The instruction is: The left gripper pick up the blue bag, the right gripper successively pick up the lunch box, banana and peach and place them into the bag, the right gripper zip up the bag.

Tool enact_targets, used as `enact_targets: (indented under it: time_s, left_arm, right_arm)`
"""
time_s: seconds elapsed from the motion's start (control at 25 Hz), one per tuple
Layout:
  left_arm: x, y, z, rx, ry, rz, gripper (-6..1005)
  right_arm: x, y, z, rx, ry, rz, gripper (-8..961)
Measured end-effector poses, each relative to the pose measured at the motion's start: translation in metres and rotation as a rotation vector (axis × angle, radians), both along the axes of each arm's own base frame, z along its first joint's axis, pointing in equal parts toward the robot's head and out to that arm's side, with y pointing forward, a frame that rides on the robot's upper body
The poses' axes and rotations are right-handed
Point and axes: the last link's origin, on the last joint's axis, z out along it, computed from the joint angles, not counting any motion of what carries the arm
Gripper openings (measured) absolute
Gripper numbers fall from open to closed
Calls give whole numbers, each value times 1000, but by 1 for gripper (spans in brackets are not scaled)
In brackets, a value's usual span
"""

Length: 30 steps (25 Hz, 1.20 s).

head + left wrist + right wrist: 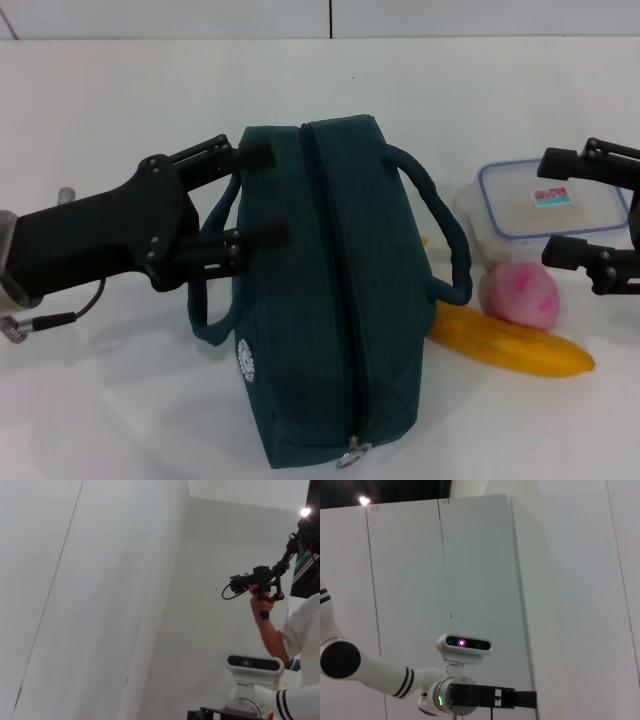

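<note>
Your left hand (255, 193) is spread open, fingertips above the zipped blue bag (330, 300); its round white logo is unreadable. Right hand (560, 205), open and half cut off, straddles the stickered lunch box (545, 200), peach (520, 292) and banana (515, 345) just below.

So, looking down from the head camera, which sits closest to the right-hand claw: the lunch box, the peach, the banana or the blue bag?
1. lunch box: beside the right end effector, the peach a little further off.
2. banana: nearer the robot, below the peach.
3. blue bag: centre, by the left end effector.
</note>
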Motion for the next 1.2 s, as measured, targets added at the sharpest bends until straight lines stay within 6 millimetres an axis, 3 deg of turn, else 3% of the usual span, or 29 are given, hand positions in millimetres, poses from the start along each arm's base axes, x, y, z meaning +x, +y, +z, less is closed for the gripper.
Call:
enact_targets:
  time_s: [1.0, 1.2]
  left_arm:
    - [0, 3, -3, -22, 16, 28, 878]
    - [18, 16, 21, -174, 27, 104, 878]
  right_arm:
    - [-1, 1, -6, -6, 3, -11, 815]
    - [0, 1, -6, -2, 5, -20, 815]
